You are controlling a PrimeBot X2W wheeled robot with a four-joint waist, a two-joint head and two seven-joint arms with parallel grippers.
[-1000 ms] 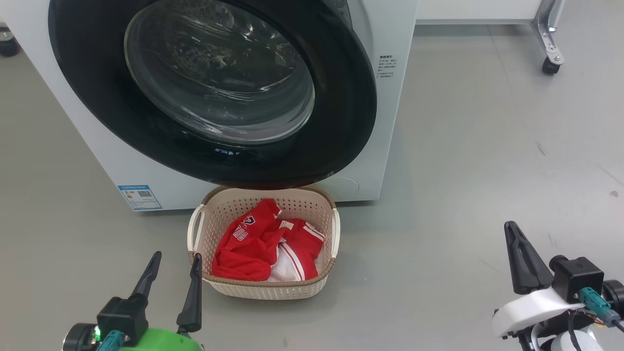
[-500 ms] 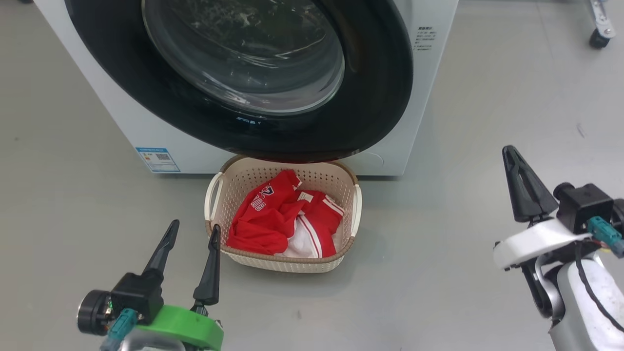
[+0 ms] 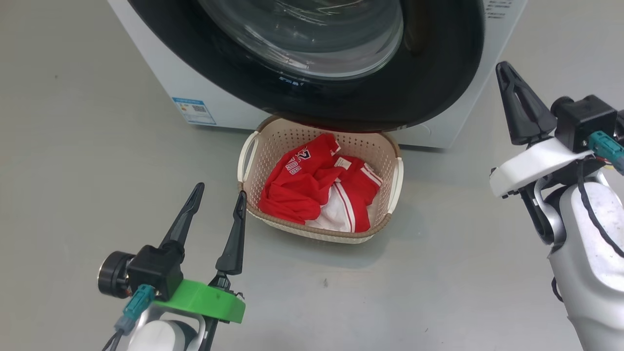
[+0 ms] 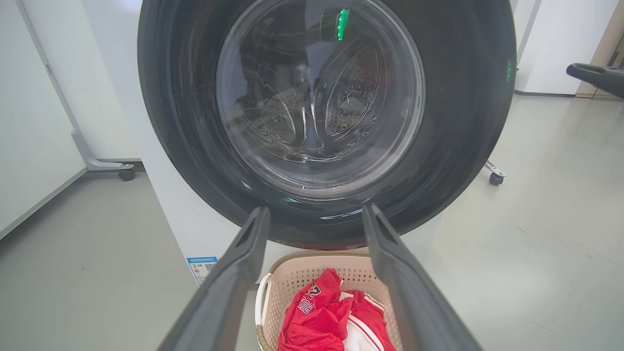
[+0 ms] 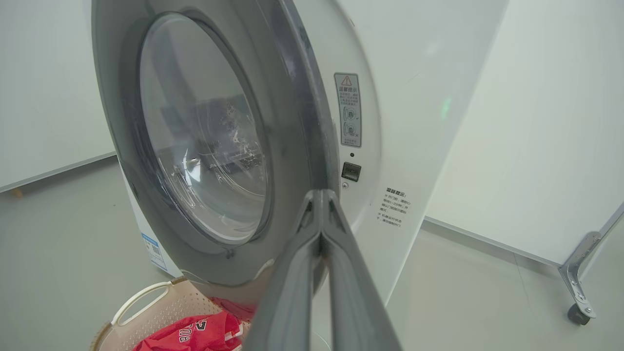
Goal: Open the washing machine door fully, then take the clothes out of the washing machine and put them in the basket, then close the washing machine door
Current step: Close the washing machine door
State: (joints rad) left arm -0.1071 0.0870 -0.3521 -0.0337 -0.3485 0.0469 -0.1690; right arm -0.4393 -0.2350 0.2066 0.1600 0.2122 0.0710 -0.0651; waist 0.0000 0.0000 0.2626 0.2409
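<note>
Head view: left gripper (image 3: 220, 190) at seven o'clock, its two dark fingers (image 3: 235, 234) spread wide with nothing between them, tips just beside the left handle of the basket (image 3: 287, 139). Right gripper (image 3: 504, 73) at two o'clock, fingers pressed together into a single point, holding nothing, raised beside the right edge of the washing machine door (image 3: 438, 73). At centre the basket sits on the grey floor (image 3: 73, 146) and holds the clothes (image 3: 307, 185), a red and white heap. Door and white washing machine (image 3: 195, 90) stand at twelve o'clock, the black rim overhanging the basket's far edge.

Right wrist view: the pinched gripper (image 5: 319, 192) points at the door's free edge, which appears to stand slightly off the machine front. A dark latch slot (image 5: 351, 171) shows toward two o'clock from the tips.

Left wrist view: no red cloth shows through the glass.

With the clothes in the basket, closing the door looks like the step in hand. It would go best with the joined right fingers laid on the black rim near the latch side, not on the glass, pressing squarely toward the machine until the edge sits flush. The left arm should stay clear of the basket.
</note>
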